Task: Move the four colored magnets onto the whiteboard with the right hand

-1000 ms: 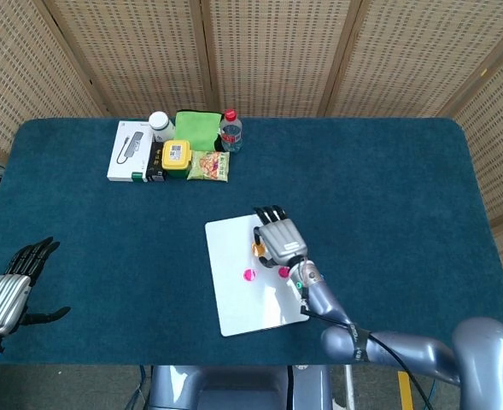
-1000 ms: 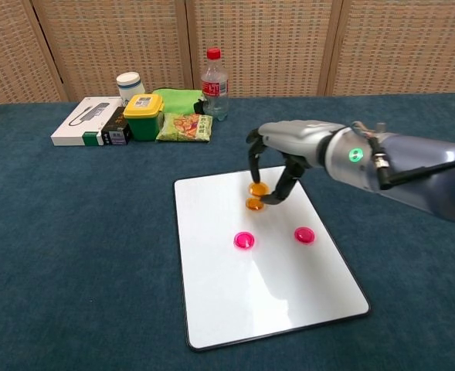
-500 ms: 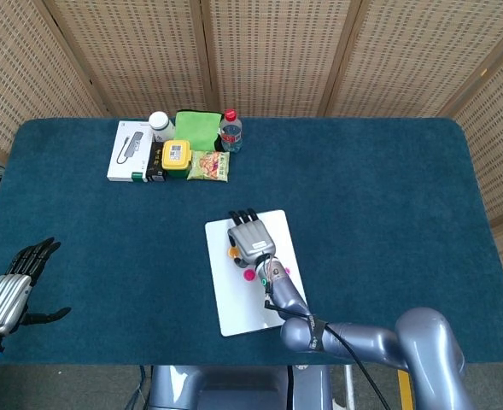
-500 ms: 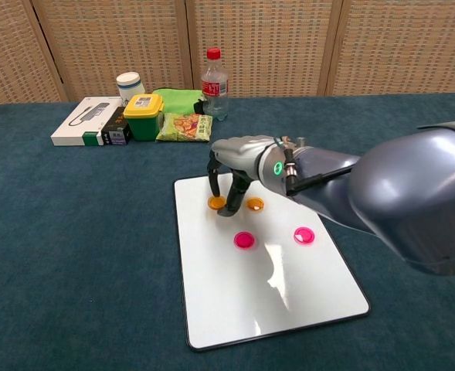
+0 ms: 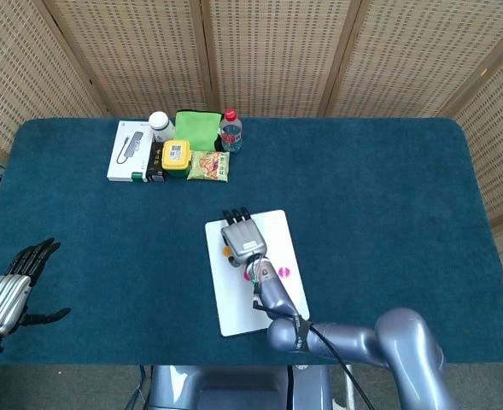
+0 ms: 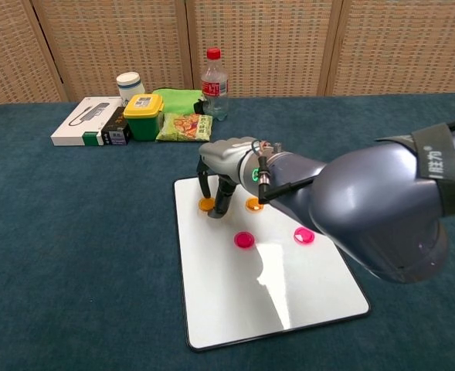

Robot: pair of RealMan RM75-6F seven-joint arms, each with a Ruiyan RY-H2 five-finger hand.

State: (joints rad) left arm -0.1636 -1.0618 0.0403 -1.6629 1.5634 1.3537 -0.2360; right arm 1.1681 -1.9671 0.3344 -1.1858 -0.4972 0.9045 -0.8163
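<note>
The whiteboard [image 6: 266, 297] lies flat at the table's middle, and its near half is bare white surface with the right forearm above its right part. Its far half is crowded: the right hand [image 6: 221, 171] stands over the far left corner, fingers down around an orange magnet [image 6: 206, 205], with a second orange magnet [image 6: 253, 204] just beside it and two pink magnets [image 6: 245, 239] [image 6: 303, 235] a little nearer. The right arm [image 6: 366, 201] sweeps in from the right, blocking that side of the board. Along the far edge, well apart from the board, stand a water bottle [image 6: 213, 74], green cloth [image 6: 179, 98], snack packet [image 6: 185, 127], yellow-lidded tub [image 6: 143, 116], boxes [image 6: 84, 122] and a white jar [image 6: 128, 83]. The left hand [image 5: 10, 290] hovers at the table's left edge, leaving wide blue cloth [image 5: 106, 248] between.
</note>
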